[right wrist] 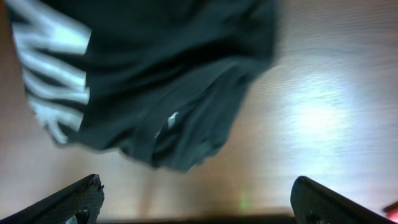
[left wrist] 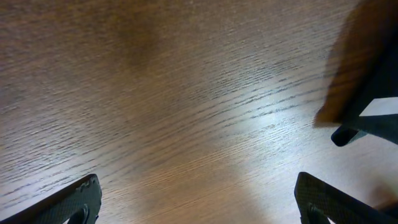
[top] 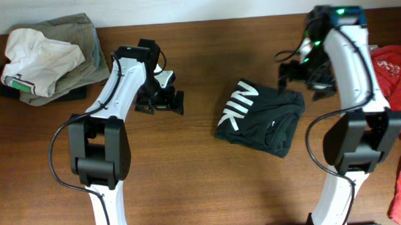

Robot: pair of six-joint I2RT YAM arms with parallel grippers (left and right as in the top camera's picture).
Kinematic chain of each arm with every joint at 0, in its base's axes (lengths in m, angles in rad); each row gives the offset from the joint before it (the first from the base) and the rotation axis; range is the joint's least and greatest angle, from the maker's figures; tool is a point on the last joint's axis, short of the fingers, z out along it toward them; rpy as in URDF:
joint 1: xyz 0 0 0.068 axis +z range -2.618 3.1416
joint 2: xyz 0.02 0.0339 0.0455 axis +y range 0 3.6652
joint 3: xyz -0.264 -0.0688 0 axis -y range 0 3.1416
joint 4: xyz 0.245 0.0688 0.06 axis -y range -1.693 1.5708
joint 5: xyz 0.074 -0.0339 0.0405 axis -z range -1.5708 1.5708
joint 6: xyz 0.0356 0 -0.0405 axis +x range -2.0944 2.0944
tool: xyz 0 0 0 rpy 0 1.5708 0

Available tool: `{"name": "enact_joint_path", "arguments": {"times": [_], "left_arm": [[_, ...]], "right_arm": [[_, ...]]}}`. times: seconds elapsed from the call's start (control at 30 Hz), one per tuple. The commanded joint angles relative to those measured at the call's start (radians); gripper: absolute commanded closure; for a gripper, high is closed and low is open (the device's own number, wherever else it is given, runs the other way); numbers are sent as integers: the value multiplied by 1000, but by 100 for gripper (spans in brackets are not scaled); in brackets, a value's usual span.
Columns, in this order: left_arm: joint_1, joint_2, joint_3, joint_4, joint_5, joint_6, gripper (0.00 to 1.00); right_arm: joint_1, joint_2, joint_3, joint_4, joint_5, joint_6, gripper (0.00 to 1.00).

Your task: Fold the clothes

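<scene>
The black T-shirt [top: 261, 117] with white block lettering lies folded into a small bundle on the table, right of centre. It also shows in the right wrist view [right wrist: 168, 81], blurred. My right gripper [top: 305, 75] is open and empty, above the table just beyond the shirt's far right corner; its fingers [right wrist: 196, 199] frame bare wood. My left gripper [top: 161, 100] is open and empty over bare table well left of the shirt; its fingers [left wrist: 199, 202] show only wood grain between them.
A pile of folded clothes, olive and white [top: 48, 58], sits at the back left. Red garments [top: 393, 72] lie at the right edge. The table's far edge meets a white wall.
</scene>
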Motion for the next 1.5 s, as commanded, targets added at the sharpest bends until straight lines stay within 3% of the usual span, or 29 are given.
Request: {"name": "enact_joint_path", "arguments": {"times": [0.0,0.33,0.5,0.57,0.6,0.67,0.83,0.93,1.0,1.07,1.1,1.13,1.2,1.23,1.27,1.47], "left_arm": [[-4,20,-11,2,-6,-6,1],[-4,21,-11,10,-6,-6,1],[-4,22,-11,10,-6,-6,1],[-4,22,-11,8,-6,-6,1],[-4,22,-11,6,-6,-6,1],[-4,22,-11,6,-6,-5,1],[-4,22,-11,7,-6,-5,1],[-4,22,-11,14,-6,-5,1],[-4,22,-11,13,-6,-5,1],[-4,22,-11,12,-6,-5,1],[-4,22,-11,11,-6,-5,1],[-4,22,-11,10,-6,-5,1],[-4,22,-11,10,-6,-5,1],[-4,22,-11,11,-6,-5,1],[-4,22,-11,11,-6,-5,1],[-4,22,-11,14,-6,-5,1]], "right_arm": [[90,-12,-137,-5,-77,-58,3],[162,-16,-508,124,-10,-49,2],[152,-15,-544,241,-10,-23,4],[153,-15,-549,264,-11,-23,24],[153,-15,-550,268,-10,-23,40],[149,-16,-549,271,-9,-17,96],[77,-96,-549,159,37,-8,94],[37,-149,-549,78,72,-34,73],[23,-147,-552,102,95,-12,67],[8,-147,-581,163,166,72,53],[-5,-147,-613,201,200,105,52],[-22,-147,-649,238,217,129,55],[-71,-147,-712,290,220,166,69],[-98,-147,-718,298,219,192,92],[-117,-148,-718,297,215,192,96],[-168,-219,-680,284,215,192,93]]}}
